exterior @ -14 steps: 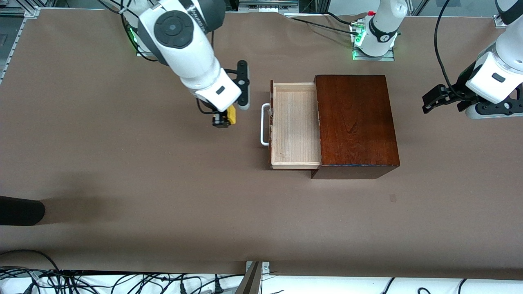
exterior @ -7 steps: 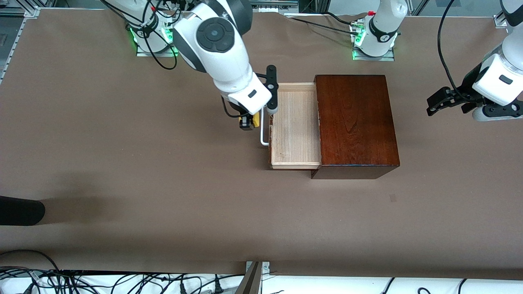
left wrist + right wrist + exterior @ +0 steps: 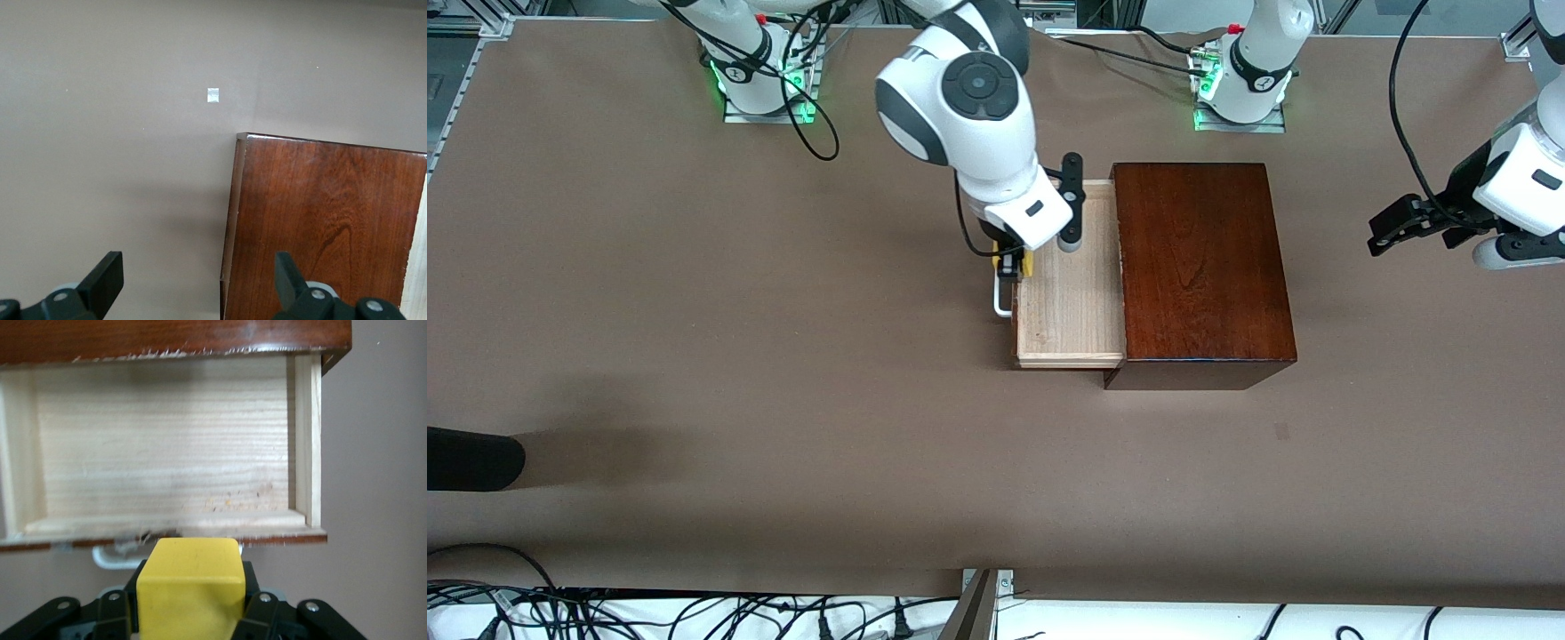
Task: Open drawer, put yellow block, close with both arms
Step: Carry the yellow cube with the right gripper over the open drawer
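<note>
Since the earlier frames, the right arm has carried its load from over bare worktop toward the left arm's end, reaching the drawer front; the left arm has drawn slightly away from the box.

1. Right tool (image 3: 1016,267): black two-finger type, clamped on the small bright yellow cube block (image 3: 1027,263). In the front view it hangs over the drawer's front edge beside the white U-shaped bar handle (image 3: 1001,300). The right wrist view shows the block (image 3: 189,587) gripped just above the handle.

2. Drawer (image 3: 1069,307): pale light-wood tray with dark reddish-brown front, pulled out from the polished dark-wood box (image 3: 1199,267) at the box's 9 o'clock in the front view. No contents are visible in the tray.

3. Left tool (image 3: 1400,227): fingers apart, holding nothing, waiting in the air at 3 o'clock of the box. The left wrist view shows its finger (image 3: 107,280) over the brown worktop (image 3: 694,356) and a box corner.

4. Markings: no legible brand, label or writing. A small pale square mark (image 3: 213,95) lies on the worktop.
</note>
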Motion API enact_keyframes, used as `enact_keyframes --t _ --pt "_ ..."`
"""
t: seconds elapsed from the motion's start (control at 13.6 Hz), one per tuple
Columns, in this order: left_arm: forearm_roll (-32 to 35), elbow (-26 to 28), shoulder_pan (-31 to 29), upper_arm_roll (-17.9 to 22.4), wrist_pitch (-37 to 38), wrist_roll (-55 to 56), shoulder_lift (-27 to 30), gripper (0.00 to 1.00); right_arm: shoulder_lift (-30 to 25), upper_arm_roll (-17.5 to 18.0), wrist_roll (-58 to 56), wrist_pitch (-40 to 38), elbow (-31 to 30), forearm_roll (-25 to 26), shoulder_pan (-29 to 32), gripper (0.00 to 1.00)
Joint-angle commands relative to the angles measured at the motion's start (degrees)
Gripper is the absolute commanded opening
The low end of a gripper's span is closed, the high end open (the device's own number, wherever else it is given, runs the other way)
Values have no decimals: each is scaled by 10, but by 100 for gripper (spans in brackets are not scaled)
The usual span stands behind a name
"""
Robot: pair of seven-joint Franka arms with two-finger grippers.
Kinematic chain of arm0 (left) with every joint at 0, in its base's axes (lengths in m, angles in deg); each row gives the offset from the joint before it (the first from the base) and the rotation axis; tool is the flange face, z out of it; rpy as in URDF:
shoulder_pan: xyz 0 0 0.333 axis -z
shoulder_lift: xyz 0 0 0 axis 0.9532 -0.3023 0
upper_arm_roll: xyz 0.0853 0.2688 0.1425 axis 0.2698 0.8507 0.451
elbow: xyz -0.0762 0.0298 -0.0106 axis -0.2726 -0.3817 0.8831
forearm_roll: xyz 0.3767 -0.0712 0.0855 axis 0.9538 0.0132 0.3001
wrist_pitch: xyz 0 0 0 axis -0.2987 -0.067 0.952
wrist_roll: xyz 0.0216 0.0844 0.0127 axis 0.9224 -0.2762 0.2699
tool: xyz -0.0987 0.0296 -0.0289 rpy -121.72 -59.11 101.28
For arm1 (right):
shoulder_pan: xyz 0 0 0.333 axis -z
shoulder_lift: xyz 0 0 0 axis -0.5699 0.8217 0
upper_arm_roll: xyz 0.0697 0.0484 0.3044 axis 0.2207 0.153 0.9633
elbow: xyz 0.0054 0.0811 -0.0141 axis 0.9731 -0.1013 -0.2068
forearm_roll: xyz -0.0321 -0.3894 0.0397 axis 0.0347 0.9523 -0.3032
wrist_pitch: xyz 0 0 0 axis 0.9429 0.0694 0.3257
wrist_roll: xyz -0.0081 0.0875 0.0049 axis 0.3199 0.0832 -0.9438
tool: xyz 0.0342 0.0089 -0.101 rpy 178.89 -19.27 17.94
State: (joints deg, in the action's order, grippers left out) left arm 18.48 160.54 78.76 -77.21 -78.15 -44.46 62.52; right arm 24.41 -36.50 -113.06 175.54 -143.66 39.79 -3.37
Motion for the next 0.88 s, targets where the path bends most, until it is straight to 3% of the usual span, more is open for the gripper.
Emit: enact_keyframes --t 0.0,0.22,0.81 --pt "-6 -15 -6 -3 1 -13 -13 100 38 -27 38 23 36 10 -39 8" --pt "-6 -15 -6 -3 1 -13 -14 100 58 -65 61 54 36 10 -78 7" --pt "-7 -15 -6 -3 1 -13 -14 100 106 -99 91 110 35 10 -116 7"
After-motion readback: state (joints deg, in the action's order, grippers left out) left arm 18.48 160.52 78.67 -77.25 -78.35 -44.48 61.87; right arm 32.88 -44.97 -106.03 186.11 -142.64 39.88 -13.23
